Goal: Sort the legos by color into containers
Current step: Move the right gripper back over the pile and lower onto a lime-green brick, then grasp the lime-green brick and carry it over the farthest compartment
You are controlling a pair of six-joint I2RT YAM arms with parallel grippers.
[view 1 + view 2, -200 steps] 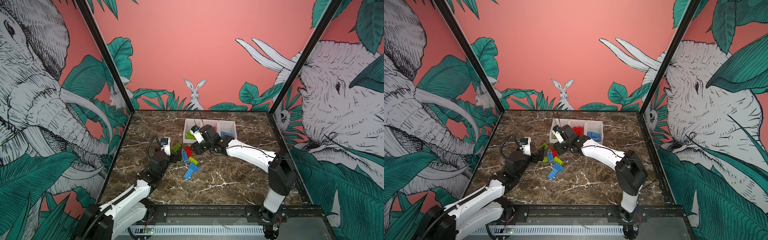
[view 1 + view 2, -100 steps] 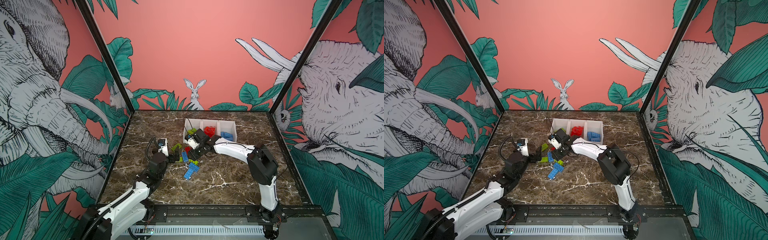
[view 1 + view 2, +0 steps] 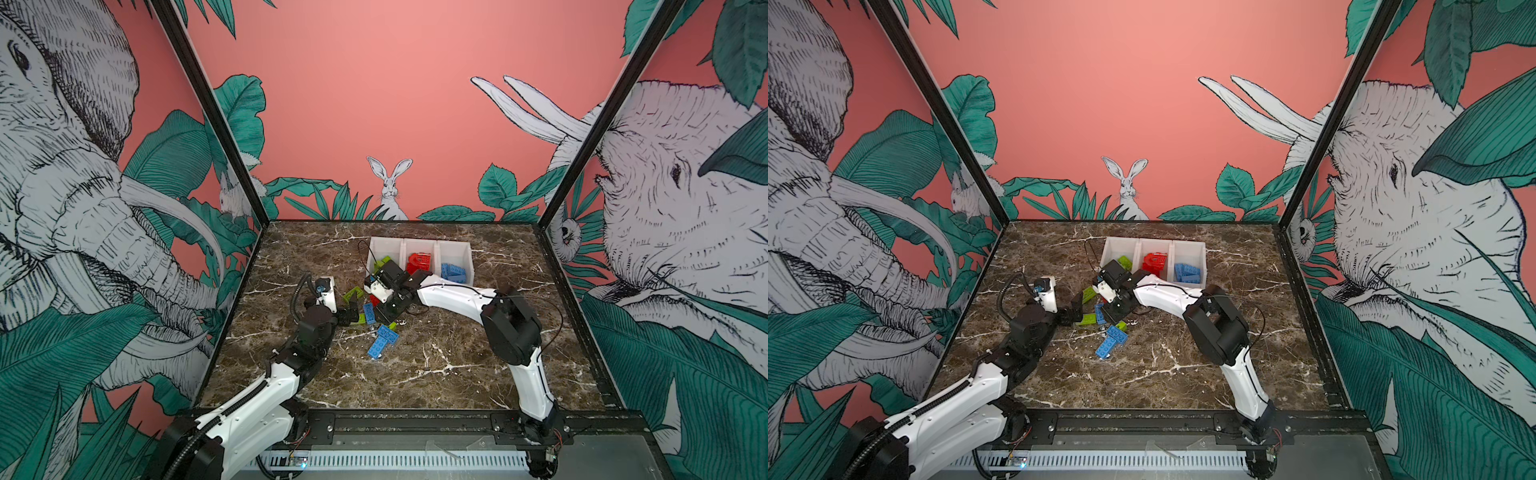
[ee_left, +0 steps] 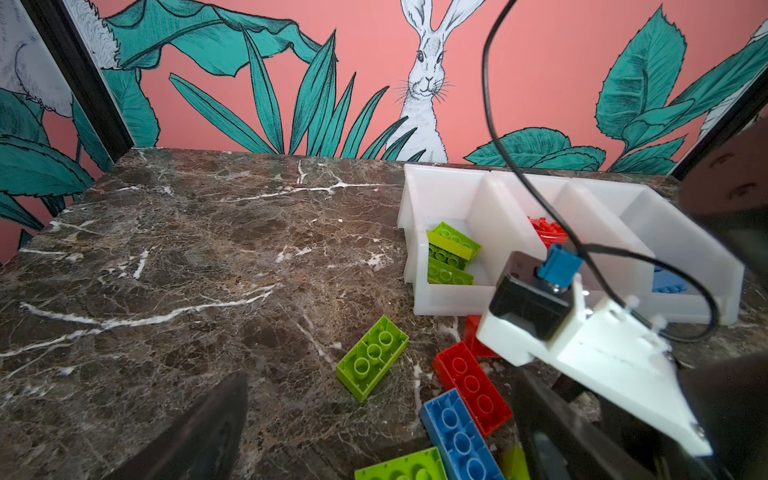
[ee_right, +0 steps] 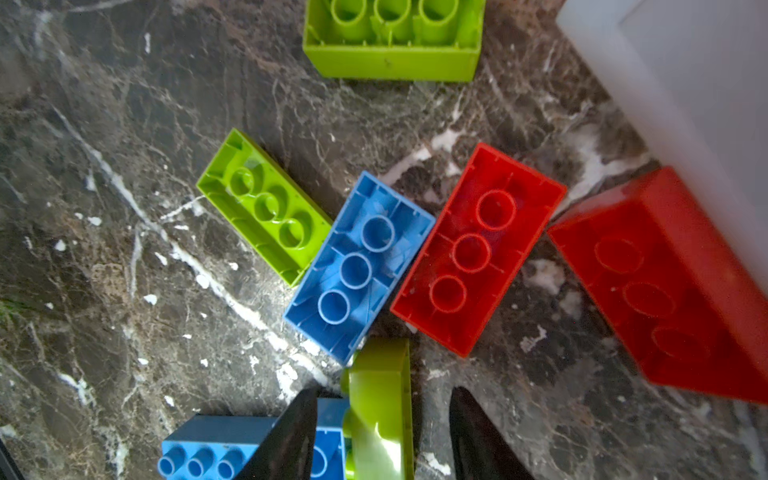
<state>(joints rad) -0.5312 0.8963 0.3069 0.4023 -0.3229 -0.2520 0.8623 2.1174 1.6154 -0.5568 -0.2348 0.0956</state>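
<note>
The containers (image 3: 419, 241) (image 3: 1154, 241) are three joined white bins at the back: lime legos (image 3: 384, 262) in the left one, red (image 3: 419, 262) in the middle, blue (image 3: 453, 272) on the right. Loose legos lie in front. My right gripper (image 5: 384, 395) (image 3: 390, 320) is down in that pile, open, jaws either side of a lime brick (image 5: 380, 415) standing on edge, a gap showing at one finger. A blue brick (image 5: 359, 266) and a red brick (image 5: 478, 249) lie upside down just ahead. My left gripper (image 4: 374, 440) (image 3: 351, 313) stands wide open at the pile's left edge.
Two blue bricks (image 3: 382, 340) lie nearer the front. A lime brick (image 4: 372, 357) sits apart on the marble table (image 3: 436, 374). The right wrist camera and its cable (image 4: 540, 299) hang close in front of my left gripper. Walls close three sides.
My right arm has swung back from over the left bin and dropped into the loose pile, its jaws narrowing around the lime brick. The left arm has barely moved.
</note>
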